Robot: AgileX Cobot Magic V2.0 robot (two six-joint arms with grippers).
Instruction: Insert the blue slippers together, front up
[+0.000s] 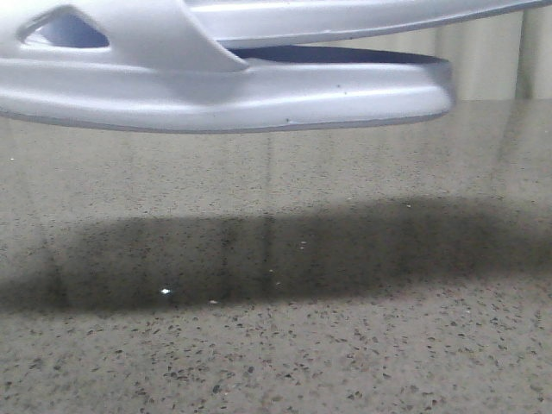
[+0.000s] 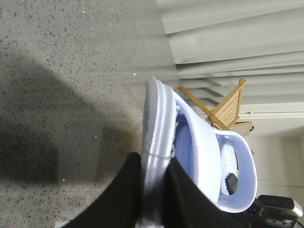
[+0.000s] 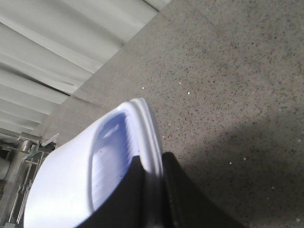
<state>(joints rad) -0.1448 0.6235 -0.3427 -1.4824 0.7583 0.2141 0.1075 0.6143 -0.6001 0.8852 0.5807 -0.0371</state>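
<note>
Two pale blue slippers hang in the air close to the front camera. The lower slipper [image 1: 224, 90] lies level with its sole down and a triangular cutout [image 1: 65, 30] in its strap. The second slipper [image 1: 345, 17] slants up to the right from that strap. Neither gripper shows in the front view. In the left wrist view my left gripper [image 2: 154, 190] is shut on a slipper's sole edge [image 2: 159, 118], beside its wide strap [image 2: 204, 152]. In the right wrist view my right gripper [image 3: 153, 185] is shut on a slipper's sole edge [image 3: 147, 128], next to the ribbed footbed [image 3: 109, 156].
The speckled grey table [image 1: 276, 362] lies below, with the slippers' wide dark shadow [image 1: 259, 254] on it. A pale pleated wall [image 2: 228, 38] stands behind the table. A wooden rack [image 2: 223, 109] and a black device [image 2: 278, 209] are beyond the table's edge.
</note>
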